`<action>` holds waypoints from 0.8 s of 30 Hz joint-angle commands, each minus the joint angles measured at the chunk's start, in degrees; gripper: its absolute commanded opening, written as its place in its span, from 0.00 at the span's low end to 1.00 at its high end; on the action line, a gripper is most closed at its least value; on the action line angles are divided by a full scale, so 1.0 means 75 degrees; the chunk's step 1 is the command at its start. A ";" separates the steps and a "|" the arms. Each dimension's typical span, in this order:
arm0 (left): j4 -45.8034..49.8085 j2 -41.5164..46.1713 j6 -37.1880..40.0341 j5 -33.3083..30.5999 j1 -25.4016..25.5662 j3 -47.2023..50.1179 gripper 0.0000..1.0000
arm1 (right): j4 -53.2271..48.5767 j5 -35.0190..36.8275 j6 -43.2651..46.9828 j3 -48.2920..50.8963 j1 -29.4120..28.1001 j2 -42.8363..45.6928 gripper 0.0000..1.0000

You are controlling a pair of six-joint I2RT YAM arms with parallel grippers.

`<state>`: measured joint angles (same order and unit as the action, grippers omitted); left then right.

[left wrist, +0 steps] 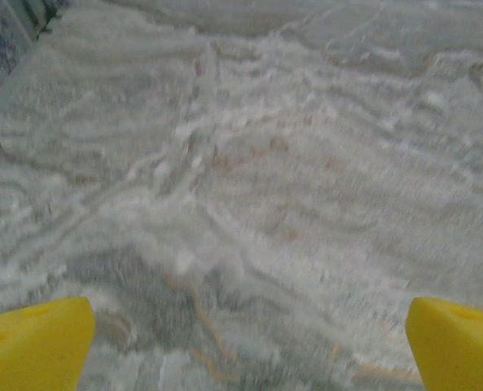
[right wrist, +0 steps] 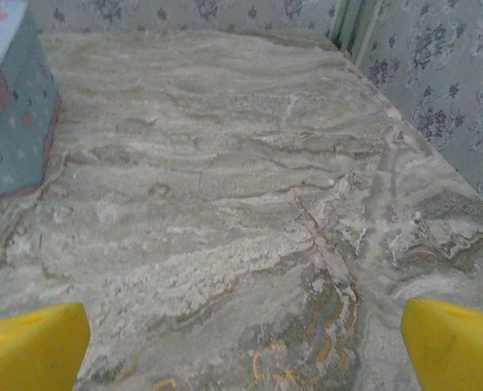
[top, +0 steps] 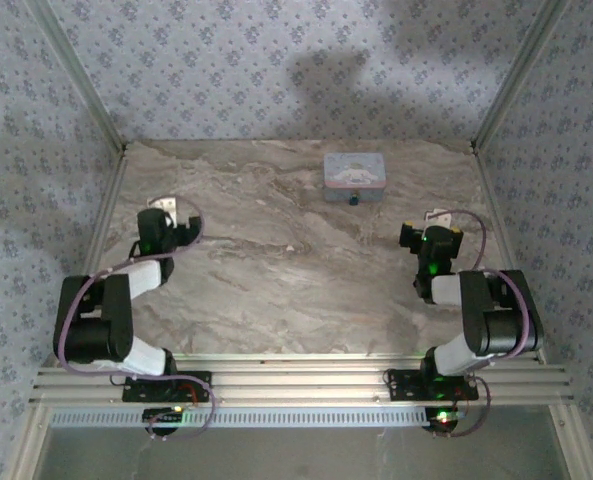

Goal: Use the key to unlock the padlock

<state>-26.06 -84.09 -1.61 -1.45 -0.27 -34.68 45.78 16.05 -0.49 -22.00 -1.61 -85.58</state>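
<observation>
overhead, a floral wallpapered wall (top: pixel 276 60) is seen closing the workspace on three sides, and a marble-patterned table (top: pixel 276 300) is laid out within it. along the table's 6 o'clock edge an aluminium rail (top: pixel 296 385) is fixed, and both arms are bolted to it.

the left arm (top: pixel 106 315) is folded at about 8 o'clock of the table's centre, the right arm (top: pixel 481 310) at about 4 o'clock. each is bent back on itself with its wrist pointed toward 12 o'clock.

a pale blue tin (top: pixel 354 172) with a picture lid is set near the far edge, at roughly 1 o'clock of the centre. in the right wrist view its side (right wrist: pixel 9 106) is seen at 10 o'clock, well apart from the fingers.

the left gripper (top: pixel 168 212) is held at 9 o'clock of the centre; in its wrist view the left gripper (left wrist: pixel 245 350) is shown with its yellow fingertips (left wrist: pixel 33 342) spread wide over bare table, nothing between them. the right gripper (top: pixel 431 228) is held at 3 o'clock, and it (right wrist: pixel 241 346) is likewise shown spread wide, nothing gripped.

the padlock (top: pixel 355 200) is seen as a tiny dark speck on the table just at 6 o'clock of the tin; whether the two touch cannot be told. it is well apart from both grippers, at about 10 o'clock of the right one.
</observation>
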 commanded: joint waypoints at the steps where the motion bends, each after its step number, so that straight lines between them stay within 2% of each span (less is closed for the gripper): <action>1: 0.1747 0.0274 -0.0204 0.0500 0.0022 -0.0824 0.98 | -0.2221 0.0003 0.0224 -0.0968 -0.0218 0.0679 1.00; 4: 0.2128 0.0132 -0.0831 0.1049 0.0079 -0.1406 0.98 | -0.4686 -0.0130 -0.0759 -0.2362 -0.0279 0.0853 1.00; 8: 0.3229 -0.0744 -0.1735 0.1475 0.0476 -0.2886 0.91 | -0.6277 -0.0808 -0.1675 -0.3937 -0.0583 0.0380 1.00; 11: 0.3983 -0.1598 -0.2215 0.1635 0.1064 -0.4225 0.88 | -0.7348 -0.0741 -0.2091 -0.5500 -0.0980 -0.0465 1.00; 16: 0.4946 -0.3173 -0.3137 0.1808 0.2074 -0.6560 0.88 | -0.9336 -0.1228 -0.2819 -0.8813 -0.1198 -0.2780 1.00; 20: 0.5177 -0.4359 -0.3679 0.2281 0.2651 -0.7974 0.87 | -1.0356 -0.1361 -0.3450 -1.0310 -0.1107 -0.4056 1.00; 24: 0.5448 -0.5485 -0.3958 0.3018 0.2906 -0.9367 0.87 | -1.1057 -0.1629 -0.3711 -1.1245 -0.0875 -0.4855 1.00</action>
<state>10.33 -121.56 -27.68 16.10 21.28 -99.55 -27.46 5.85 -24.53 -102.04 -9.58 -119.70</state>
